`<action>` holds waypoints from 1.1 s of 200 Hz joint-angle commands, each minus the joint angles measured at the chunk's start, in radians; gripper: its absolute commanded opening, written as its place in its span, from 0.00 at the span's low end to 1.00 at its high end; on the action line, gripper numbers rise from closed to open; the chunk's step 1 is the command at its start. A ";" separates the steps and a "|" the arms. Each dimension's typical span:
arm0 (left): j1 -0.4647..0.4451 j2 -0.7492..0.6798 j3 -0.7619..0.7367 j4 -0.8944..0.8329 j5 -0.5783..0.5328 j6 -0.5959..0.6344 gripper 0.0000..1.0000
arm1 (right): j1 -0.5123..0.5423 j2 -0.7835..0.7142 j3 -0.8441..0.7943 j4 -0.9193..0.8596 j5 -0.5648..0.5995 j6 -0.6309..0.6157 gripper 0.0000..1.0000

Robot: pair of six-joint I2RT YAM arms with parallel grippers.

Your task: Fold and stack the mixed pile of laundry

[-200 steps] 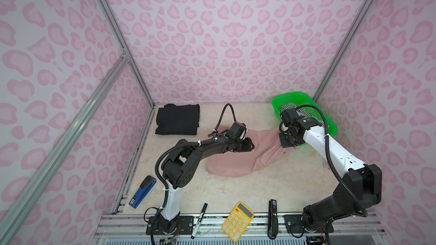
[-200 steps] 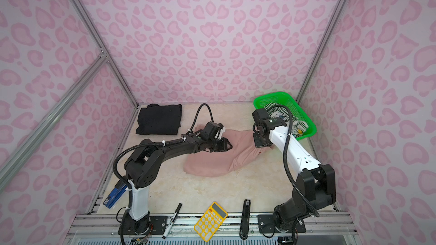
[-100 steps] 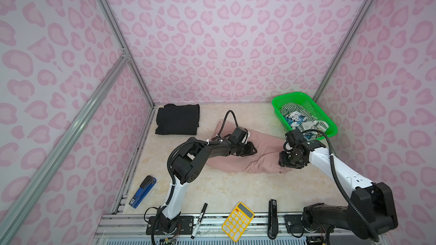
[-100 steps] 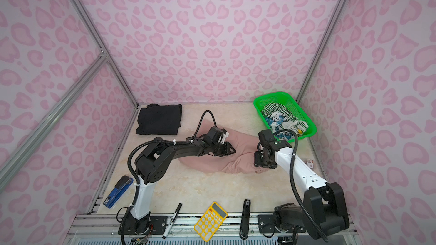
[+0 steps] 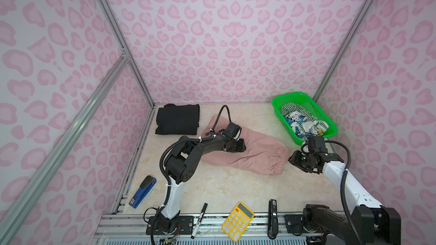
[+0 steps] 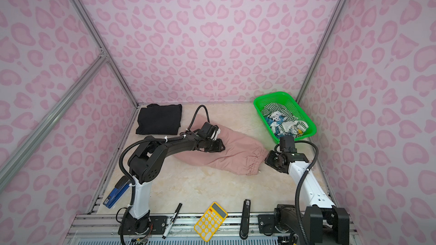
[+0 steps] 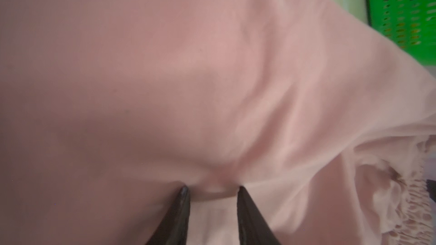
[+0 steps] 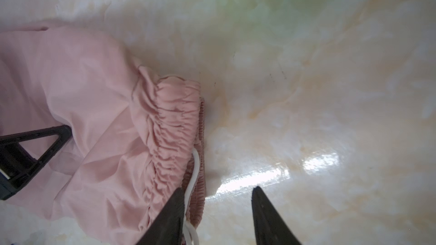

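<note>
The dusty-pink shorts (image 5: 257,153) (image 6: 236,154) lie spread flat in the middle of the table, gathered waistband (image 8: 174,119) and white cord (image 8: 194,170) at their right end. My left gripper (image 5: 237,146) (image 7: 212,188) rests on top of them, jaws a little apart, tips pressed into the fabric. My right gripper (image 5: 295,160) (image 8: 218,189) is open just right of the waistband; one finger overlaps the cord and only bare table lies between the jaws. A folded black garment (image 5: 178,120) lies back left. Striped (image 5: 292,110) and blue-white printed (image 5: 297,121) pieces fill the green basket (image 5: 296,93).
The green basket (image 6: 273,93) stands at the back right, close behind my right arm. Along the front edge lie a blue stapler (image 5: 142,192), a black marker (image 5: 200,218), a yellow calculator (image 5: 237,220) and a slim black device (image 5: 272,218). Pink patterned walls enclose three sides.
My right gripper has opened and let go of the shorts' waistband, coming forward from the basket. The shorts went from bunched to laid out flat. My left gripper stayed on them.
</note>
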 commanded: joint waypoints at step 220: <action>-0.169 0.055 -0.001 -0.007 0.121 -0.066 0.25 | 0.063 0.252 -0.186 0.539 -0.375 0.103 0.71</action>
